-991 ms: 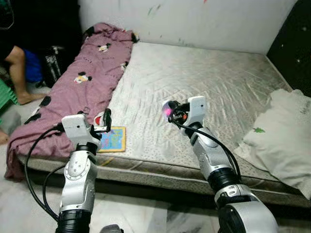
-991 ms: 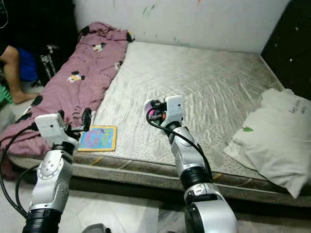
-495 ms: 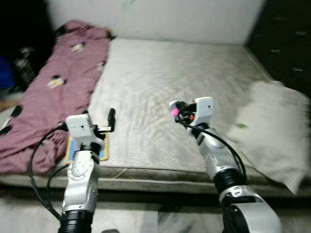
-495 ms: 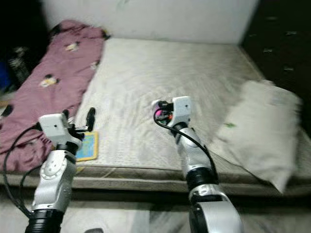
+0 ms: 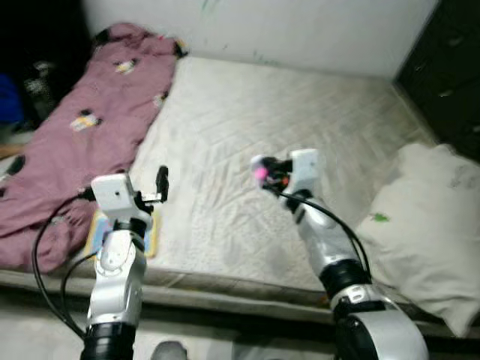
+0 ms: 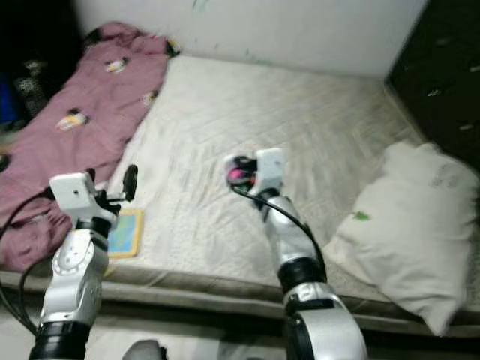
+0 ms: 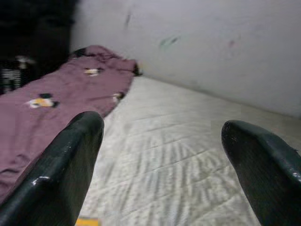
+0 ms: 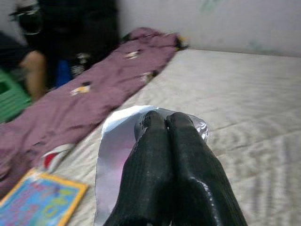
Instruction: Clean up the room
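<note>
Head camera has swung right: purple blanket [image 5: 82, 142] and picture book [image 6: 124, 232] at the mattress [image 5: 300, 142] edge are less fully in view. Right gripper [image 8: 165, 123], clamped on a silvery wrapper [image 8: 113, 141], remains above mid-mattress. Left gripper [image 7: 162, 136] gapes wide, holding nothing. Wrapper awaits disposal.

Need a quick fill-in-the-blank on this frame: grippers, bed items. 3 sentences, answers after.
1. The right gripper is shut on a silvery ____ wrapper.
2. The left gripper, raised over the mattress, has its fingers ____.
3. The colourful book lies on the mattress beside the ____ blanket; the white pillow lies at the opposite side.

Missing words: foil; open; purple
</note>
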Controlling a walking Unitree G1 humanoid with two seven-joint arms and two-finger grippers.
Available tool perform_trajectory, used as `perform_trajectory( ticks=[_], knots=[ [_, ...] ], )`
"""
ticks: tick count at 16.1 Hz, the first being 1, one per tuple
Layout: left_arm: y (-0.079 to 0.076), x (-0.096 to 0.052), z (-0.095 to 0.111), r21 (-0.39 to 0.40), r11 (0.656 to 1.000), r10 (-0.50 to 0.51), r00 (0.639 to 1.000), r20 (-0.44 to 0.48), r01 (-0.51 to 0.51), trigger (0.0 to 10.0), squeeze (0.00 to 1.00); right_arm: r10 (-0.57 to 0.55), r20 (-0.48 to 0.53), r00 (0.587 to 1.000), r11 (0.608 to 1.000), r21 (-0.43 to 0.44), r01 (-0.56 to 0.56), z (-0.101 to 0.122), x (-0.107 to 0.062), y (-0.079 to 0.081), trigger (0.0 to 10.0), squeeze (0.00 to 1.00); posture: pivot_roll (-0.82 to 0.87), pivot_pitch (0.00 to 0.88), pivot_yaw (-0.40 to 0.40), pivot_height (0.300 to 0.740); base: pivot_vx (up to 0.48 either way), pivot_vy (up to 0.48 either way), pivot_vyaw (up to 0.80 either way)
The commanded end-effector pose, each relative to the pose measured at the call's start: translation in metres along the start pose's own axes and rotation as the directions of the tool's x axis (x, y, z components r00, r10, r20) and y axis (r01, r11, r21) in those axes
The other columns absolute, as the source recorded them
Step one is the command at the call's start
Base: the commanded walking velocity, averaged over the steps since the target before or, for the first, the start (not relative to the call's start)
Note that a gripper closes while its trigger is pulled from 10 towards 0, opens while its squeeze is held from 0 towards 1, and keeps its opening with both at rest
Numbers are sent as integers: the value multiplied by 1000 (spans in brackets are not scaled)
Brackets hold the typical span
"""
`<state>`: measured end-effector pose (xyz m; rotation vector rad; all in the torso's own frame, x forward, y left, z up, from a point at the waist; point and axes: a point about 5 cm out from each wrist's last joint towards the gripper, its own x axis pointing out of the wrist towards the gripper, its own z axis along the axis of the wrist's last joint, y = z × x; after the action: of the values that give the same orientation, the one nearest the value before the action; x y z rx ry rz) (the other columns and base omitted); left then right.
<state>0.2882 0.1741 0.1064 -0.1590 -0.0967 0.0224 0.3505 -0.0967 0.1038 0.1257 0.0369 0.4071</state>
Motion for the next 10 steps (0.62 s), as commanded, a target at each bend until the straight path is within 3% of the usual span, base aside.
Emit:
perform_trajectory(
  ticks=[1,3,10],
  knots=[
    [-5,0,-1,-3,1000,-23,1000,-5,23,10000,0,-24,-5,1000,1000,-10,24,1,-2,-8,10000,0,65,0,-48,740,0,0,-800],
    [-6,0,-2,-13,999,-29,1000,-6,29,10000,0,-26,-4,1000,1000,-11,26,1,-2,-8,10000,0,64,0,-47,740,0,480,-731],
    [-6,1,0,-19,1000,-21,1000,2,21,10000,0,-20,-5,1000,1000,-18,20,2,-1,-9,10000,0,61,0,-52,740,0,480,0]
  ],
)
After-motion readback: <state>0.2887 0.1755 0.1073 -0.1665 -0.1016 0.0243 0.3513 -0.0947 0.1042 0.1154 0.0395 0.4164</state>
